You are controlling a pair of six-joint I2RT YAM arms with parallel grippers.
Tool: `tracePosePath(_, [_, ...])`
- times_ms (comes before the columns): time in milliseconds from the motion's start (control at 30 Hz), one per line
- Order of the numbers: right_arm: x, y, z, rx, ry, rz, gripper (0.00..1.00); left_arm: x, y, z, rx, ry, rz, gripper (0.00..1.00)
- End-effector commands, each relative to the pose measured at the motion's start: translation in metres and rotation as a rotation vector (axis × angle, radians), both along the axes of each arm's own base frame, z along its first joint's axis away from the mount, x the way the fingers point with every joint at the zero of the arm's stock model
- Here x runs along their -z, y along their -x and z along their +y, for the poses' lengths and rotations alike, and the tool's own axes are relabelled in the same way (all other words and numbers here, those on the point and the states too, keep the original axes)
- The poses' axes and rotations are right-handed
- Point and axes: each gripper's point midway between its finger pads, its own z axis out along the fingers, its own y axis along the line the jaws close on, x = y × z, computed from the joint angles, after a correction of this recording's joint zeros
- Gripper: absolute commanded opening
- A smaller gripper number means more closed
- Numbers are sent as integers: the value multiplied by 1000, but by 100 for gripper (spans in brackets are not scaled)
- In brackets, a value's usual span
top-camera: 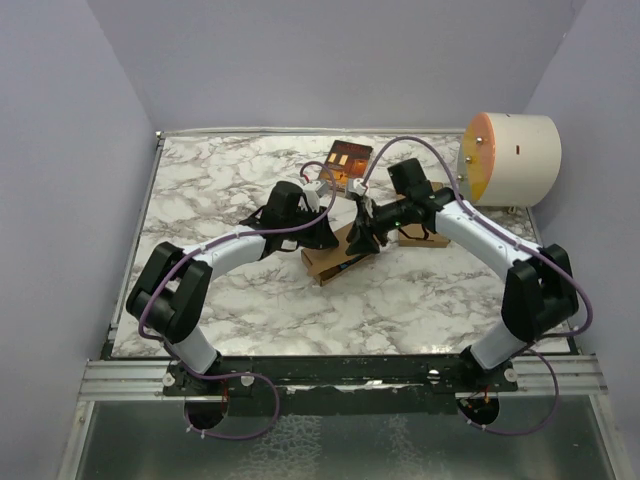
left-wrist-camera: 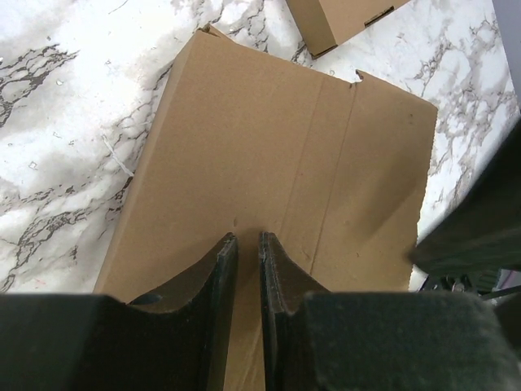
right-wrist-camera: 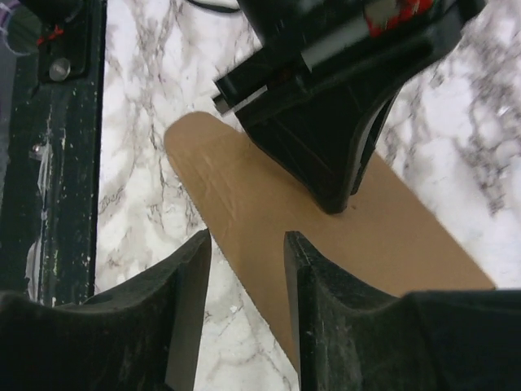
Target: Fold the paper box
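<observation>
The top external camera sits high behind both arm bases, facing down and forward over the whole white, grey-veined marble tabletop [top-camera: 230, 300]. The left wrist camera looks past the left gripper [left-wrist-camera: 244, 244], close above the flat brown cardboard paper box [left-wrist-camera: 269, 155]. The right wrist camera, equally close, looks past the right gripper [right-wrist-camera: 246, 240] onto what seems the same cardboard; all three share it.

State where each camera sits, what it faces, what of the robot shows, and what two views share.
Top external: above and behind the bases, looking down on the table; both arms show, over the paper box.
Left wrist: on the left arm, looking down past the left gripper at the paper box.
Right wrist: on the right arm, looking down past the right gripper at the same box.
Shared: both wrist views show that box.
</observation>
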Motion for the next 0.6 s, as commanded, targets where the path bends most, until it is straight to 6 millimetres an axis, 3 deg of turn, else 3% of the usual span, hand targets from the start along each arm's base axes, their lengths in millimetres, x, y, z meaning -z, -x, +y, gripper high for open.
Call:
tracePosePath(0, [31, -4, 0, 35, 81, 93, 40, -6, -1, 1, 5, -6, 5, 21])
tracePosePath(233, [60, -10, -4, 71, 146, 142, 37, -42, -16, 13, -105, 21, -89, 28])
tracePosePath(367, [63, -12, -3, 75, 148, 153, 36, -56, -19, 40, -226, -5, -148, 31])
tracePosePath(467, [63, -12, -1, 69, 144, 165, 36, -53, -3, 62, -307, 5, -152, 24])
tracePosePath(567, [61, -11, 1, 59, 134, 174, 36, -31, 24, 77, -347, 22, -96, 13])
